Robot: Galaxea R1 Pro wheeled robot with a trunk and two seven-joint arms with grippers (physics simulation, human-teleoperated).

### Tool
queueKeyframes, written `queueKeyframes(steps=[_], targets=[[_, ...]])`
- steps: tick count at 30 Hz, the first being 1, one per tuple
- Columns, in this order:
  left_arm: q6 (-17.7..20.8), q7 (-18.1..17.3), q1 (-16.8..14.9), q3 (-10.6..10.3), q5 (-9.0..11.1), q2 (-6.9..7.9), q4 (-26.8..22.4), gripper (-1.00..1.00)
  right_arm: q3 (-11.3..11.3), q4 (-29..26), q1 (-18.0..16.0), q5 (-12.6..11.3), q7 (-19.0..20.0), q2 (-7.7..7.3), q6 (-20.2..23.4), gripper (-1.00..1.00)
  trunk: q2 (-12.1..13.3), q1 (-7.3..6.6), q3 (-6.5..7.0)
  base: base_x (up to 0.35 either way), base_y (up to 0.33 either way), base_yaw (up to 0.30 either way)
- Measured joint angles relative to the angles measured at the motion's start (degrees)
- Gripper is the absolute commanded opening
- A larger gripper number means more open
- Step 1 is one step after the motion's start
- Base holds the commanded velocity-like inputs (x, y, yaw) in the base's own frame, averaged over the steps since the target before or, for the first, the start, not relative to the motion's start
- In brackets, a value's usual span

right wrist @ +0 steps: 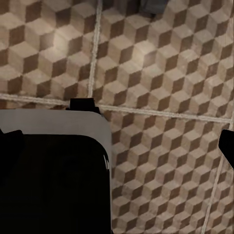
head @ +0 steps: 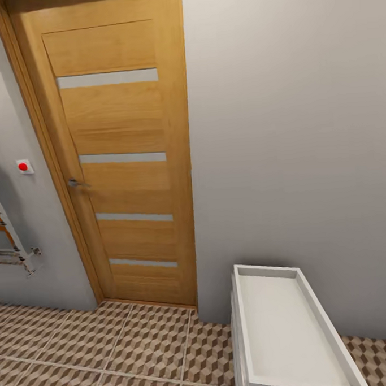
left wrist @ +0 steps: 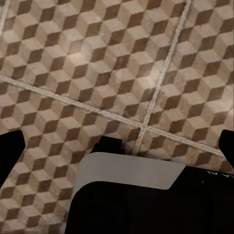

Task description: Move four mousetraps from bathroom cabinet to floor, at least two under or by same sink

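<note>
Left tool (left wrist: 117, 146): dark fingertips (left wrist: 10, 151) at both edges of the wrist view, spread wide, holding nothing, hanging over bare floor (left wrist: 97, 63). Right tool (right wrist: 117, 141): likewise spread wide, tips (right wrist: 226, 146) at the frame edges, empty, above floor with pale grout lines crossing beneath. Part of the robot's own dark body with a grey panel (left wrist: 129, 170) low in both wrist views.

From the head, left to right: at far left a grey wall with a small white switch bearing a red button (head: 24, 166), and below it a rail rack (head: 9, 242) fixed to the wall. Next, a shut wooden door (head: 118, 163) with four pale horizontal strips and a metal handle (head: 75, 183) on its left side. Right of the door frame, a plain grey wall (head: 293, 154). At lower right, a white unit (head: 290, 329) with a raised rim, standing against that wall, its tray-like top bare. Cube-patterned floor open in front of the door and left of the unit; a narrow strip right of the unit too.

No mousetraps or cabinet here; whereabouts cannot be told.
</note>
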Motion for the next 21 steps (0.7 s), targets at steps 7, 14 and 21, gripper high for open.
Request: queueKeyframes(steps=[7,14,21], targets=[[0.0,0.0,0.0,0.0,0.0,0.0,0.0,1.0,0.0,0.0,0.0,0.0,0.0,0.02,0.0,1.0,0.0,0.0,0.0,0.0,0.0,0.277],[0.0,0.0,0.0,0.0,0.0,0.0,0.0,1.0,0.1,0.0,0.0,0.1,0.0,-0.03,0.0,1.0,0.0,0.0,0.0,0.0,0.0,0.277],[0.1,0.0,0.0,0.0,0.0,0.0,0.0,1.0,0.1,0.0,0.0,0.2,0.0,-0.06,0.0,1.0,0.0,0.0,0.0,0.0,0.0,0.277]])
